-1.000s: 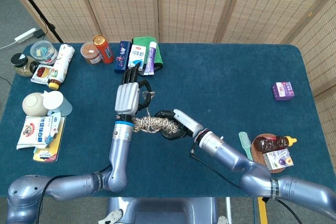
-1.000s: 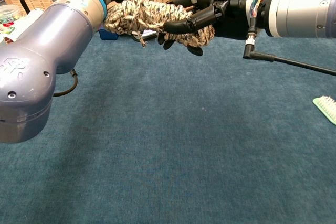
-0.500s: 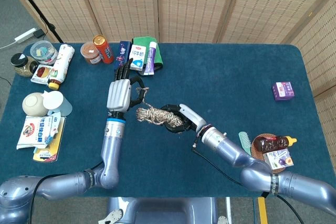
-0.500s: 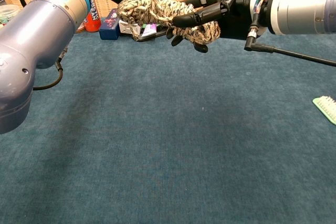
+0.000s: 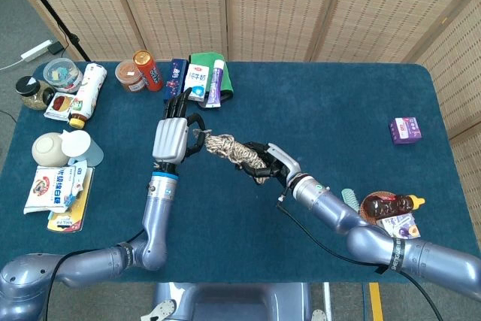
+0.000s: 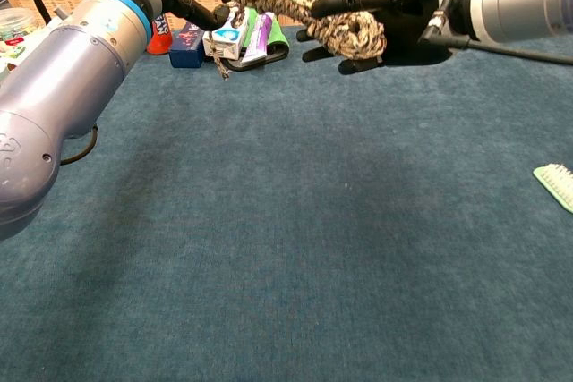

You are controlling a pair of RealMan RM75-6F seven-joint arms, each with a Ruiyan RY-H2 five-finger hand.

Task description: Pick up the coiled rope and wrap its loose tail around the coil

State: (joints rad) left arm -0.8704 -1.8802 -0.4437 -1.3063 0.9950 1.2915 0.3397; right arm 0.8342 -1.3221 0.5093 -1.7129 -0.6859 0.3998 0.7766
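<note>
Rope coil (image 5: pixel 235 152) was lifted w/ right hand (image 5: pixel 264 165) gripping; tail (image 6: pixel 235 20) now pinched by left hand (image 5: pixel 172 137) for wrapping.

Legible text 'FAN' on the orange-red canister, seemingly.

The counter (image 5: pixel 338 103) is covered in deep teal-blue cloth. The coiled rope (image 5: pixel 234 152) is mottled cream, tan and dark brown. The left robot hand (image 5: pixel 171 134) has a pale silver-grey back and black fingers above a bright blue wrist band; the right robot hand (image 5: pixel 264 163) is black with a white shell. At eleven o'clock stand an orange-red canister (image 5: pixel 148 70) and a green cloth (image 5: pixel 209 64). At three o'clock lies a purple box (image 5: pixel 405 130). A mint-green brush (image 6: pixel 555 183) lies at four o'clock.
</note>
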